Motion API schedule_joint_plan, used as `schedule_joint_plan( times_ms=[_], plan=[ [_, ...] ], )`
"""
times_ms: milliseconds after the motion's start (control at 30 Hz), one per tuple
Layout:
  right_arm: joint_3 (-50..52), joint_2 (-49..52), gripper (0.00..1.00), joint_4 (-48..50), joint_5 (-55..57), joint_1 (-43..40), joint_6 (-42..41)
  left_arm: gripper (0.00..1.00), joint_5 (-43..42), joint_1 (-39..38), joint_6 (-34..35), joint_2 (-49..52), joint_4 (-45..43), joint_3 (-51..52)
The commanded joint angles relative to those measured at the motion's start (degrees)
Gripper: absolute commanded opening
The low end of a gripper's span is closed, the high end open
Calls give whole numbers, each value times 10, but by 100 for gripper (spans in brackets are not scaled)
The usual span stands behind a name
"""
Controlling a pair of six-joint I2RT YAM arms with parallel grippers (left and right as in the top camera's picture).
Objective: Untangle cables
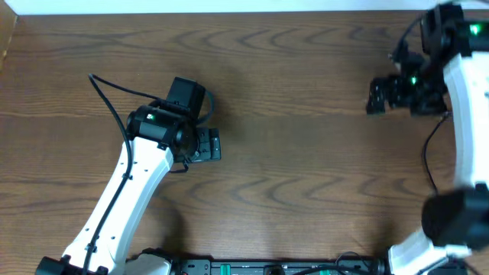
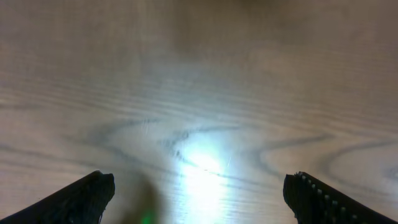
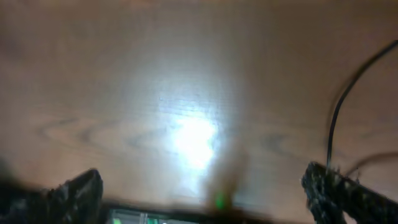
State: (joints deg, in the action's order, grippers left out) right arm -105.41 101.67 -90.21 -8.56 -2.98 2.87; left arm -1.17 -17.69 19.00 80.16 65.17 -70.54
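Note:
A loose black cord shows on the wooden table (image 1: 290, 176) at the right; the white cord is out of view. My left gripper (image 1: 215, 144) hovers over bare wood left of centre. Its fingers stand wide apart with nothing between them in the left wrist view (image 2: 199, 200). My right gripper (image 1: 373, 96) is at the far right, pointing left. It is open and empty in the right wrist view (image 3: 202, 199), which is blurred. A thin black cord (image 3: 333, 121) curves past its right finger; it looks like a loose cable on the table.
The left arm's own black cable (image 1: 107, 99) loops over the table at the left. The robot base bar (image 1: 260, 267) lines the front edge. A pale wall edge (image 1: 229, 6) runs along the back of the table.

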Motion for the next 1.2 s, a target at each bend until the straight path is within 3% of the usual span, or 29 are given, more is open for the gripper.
schedule_joint_plan(
  times_ms=[0, 100, 233, 400, 500, 600, 667, 833, 967, 1167],
  plan=[
    [121, -119, 99, 97, -4, 0, -7, 93, 3, 0, -8, 0, 19, -10],
    [250, -224, 99, 244, -4, 0, -22, 93, 3, 0, -8, 0, 15, -10],
    [378, -313, 99, 336, -4, 0, -22, 93, 6, 0, -19, 0, 17, -10],
    [455, -362, 99, 332, -7, 0, -26, 93, 51, 0, -16, -27, 38, -1],
    [473, -407, 99, 335, -6, 0, -45, 93, 54, 0, -14, -91, 11, 34],
    [499, -470, 99, 354, 5, 0, -45, 93, 64, 0, -14, -207, -47, 104],
    [532, -534, 99, 377, 11, 0, -45, 93, 66, 0, -14, -339, -97, 178],
    [564, -595, 99, 377, 11, 0, -45, 93, 66, 0, -12, -500, -113, 242],
    [564, -596, 99, 365, 11, 0, -45, 93, 66, 0, -12, -562, -113, 243],
    [564, -596, 99, 365, 11, 0, -45, 93, 66, 0, -12, -570, -113, 243]
  ],
)
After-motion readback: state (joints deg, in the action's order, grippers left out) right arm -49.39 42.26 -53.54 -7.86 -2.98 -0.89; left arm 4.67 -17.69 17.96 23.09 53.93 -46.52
